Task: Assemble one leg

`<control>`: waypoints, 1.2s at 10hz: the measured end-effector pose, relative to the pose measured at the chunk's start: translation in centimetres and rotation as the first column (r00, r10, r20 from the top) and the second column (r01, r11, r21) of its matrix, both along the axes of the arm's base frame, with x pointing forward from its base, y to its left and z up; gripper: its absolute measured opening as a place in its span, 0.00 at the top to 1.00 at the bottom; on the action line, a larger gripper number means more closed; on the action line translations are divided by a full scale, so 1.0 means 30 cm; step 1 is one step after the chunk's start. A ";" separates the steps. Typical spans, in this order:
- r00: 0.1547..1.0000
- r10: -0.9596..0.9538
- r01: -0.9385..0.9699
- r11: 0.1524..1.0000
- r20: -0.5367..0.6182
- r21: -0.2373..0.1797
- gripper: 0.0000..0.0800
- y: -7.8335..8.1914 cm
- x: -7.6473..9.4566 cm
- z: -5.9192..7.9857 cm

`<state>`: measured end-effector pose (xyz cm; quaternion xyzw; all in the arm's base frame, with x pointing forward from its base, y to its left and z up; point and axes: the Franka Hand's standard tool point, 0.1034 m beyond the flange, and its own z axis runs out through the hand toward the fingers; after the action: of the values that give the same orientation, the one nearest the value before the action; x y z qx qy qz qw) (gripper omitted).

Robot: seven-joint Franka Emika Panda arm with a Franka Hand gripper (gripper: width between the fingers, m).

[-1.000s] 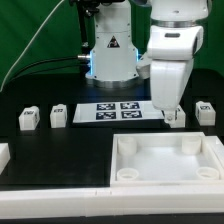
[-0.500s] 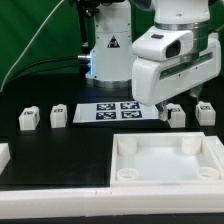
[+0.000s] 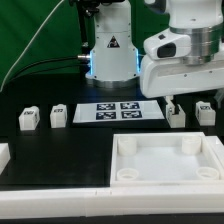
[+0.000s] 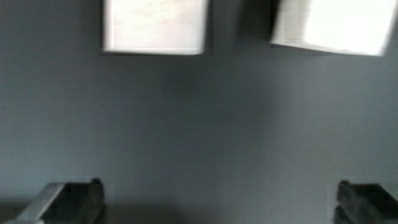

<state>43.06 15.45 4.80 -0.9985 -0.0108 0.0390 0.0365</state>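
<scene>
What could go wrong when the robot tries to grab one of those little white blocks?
1. The fingers are open and empty. In the wrist view, one leg and another leg both sit beyond them, not between them. Closing now would probably catch nothing.
2. Those two stand near each other, so reaching for one might knock the other over.
3. The big white tray piece lies close by, and a pushed leg could bump into it.

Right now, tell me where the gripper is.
In the exterior view the gripper hangs open at the right, just above two legs. It is right of the marker board and beyond the tray.
</scene>
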 end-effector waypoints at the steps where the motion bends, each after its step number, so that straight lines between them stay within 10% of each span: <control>1: 1.000 0.010 -0.010 1.000 0.001 0.001 0.19 0.027 -0.006 0.004; 8: 0.998 0.009 -0.009 1.000 -0.066 -0.007 0.19 0.071 -0.031 0.005; 12: 0.905 0.027 -0.052 0.998 -0.424 -0.047 0.19 0.075 -0.082 -0.016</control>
<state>40.60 17.71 4.31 -0.9665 -0.0216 0.2555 0.0087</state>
